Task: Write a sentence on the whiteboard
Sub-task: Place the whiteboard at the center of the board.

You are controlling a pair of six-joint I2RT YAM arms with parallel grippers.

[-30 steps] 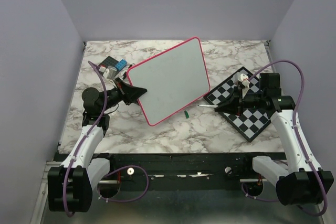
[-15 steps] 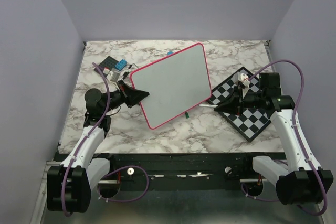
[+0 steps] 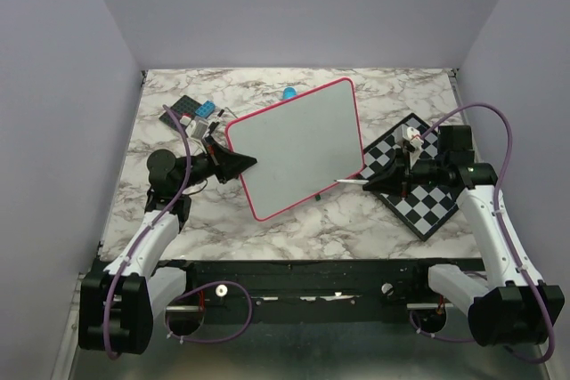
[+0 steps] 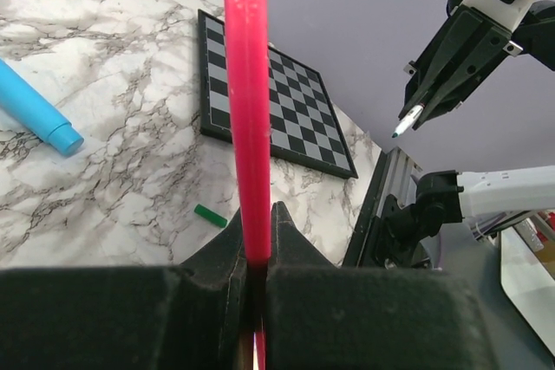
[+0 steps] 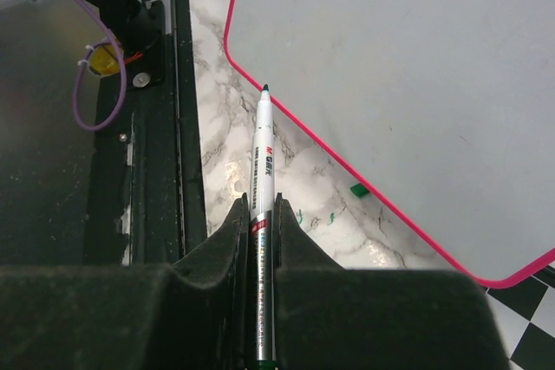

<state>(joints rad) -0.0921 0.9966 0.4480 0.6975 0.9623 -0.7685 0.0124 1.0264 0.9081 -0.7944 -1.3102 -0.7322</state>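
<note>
Top external view: left claw (image 3: 240,164) clamped on left rim of whiteboard (image 3: 301,144); board tilted up off marble table (image 3: 294,220), far edge raised. Left wrist view: pink rim edge-on between pads. Blue pen (image 3: 289,93) on table behind board. Small green cap (image 3: 318,194) on table just beside board's near edge. Right claw (image 3: 381,181) pinches marker (image 3: 349,181), tip pointing left at board's near rim; contact cannot tell. Chessboard (image 3: 423,198) flat on table beneath right claw.
</note>
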